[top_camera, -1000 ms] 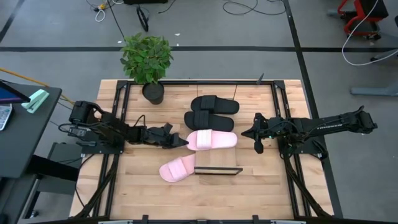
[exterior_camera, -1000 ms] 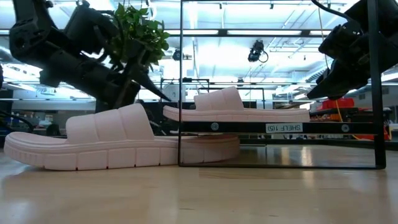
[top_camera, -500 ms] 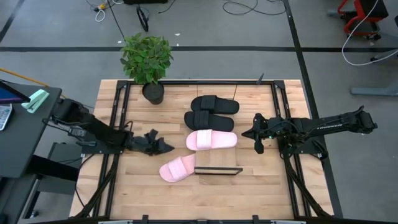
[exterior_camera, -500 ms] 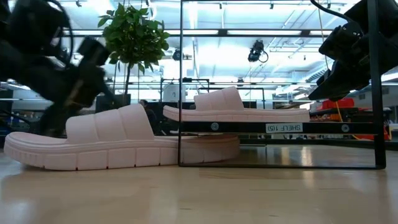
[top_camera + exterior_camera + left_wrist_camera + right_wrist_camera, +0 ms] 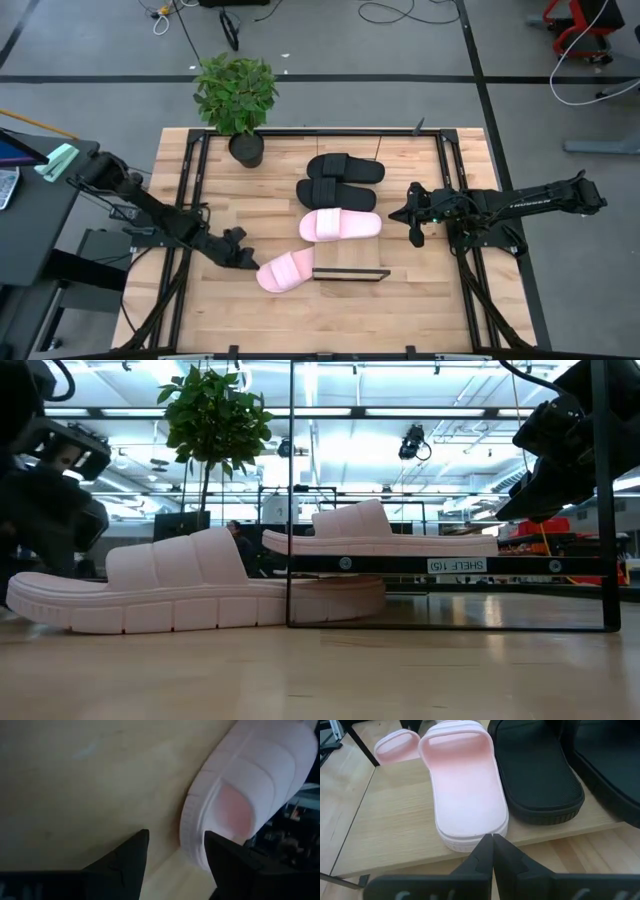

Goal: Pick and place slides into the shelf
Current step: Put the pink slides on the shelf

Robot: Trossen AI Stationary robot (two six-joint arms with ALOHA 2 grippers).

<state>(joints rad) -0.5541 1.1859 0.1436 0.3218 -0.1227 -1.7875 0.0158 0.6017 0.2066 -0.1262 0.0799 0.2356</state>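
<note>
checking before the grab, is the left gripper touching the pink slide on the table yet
Apart. The left wrist view shows the left gripper open, bare table between its fingers and the pink slide ahead.

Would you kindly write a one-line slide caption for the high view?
Left end effector open beside the last pink slide on the table; three slides already on the shelf; right end effector shut, waiting.
</note>
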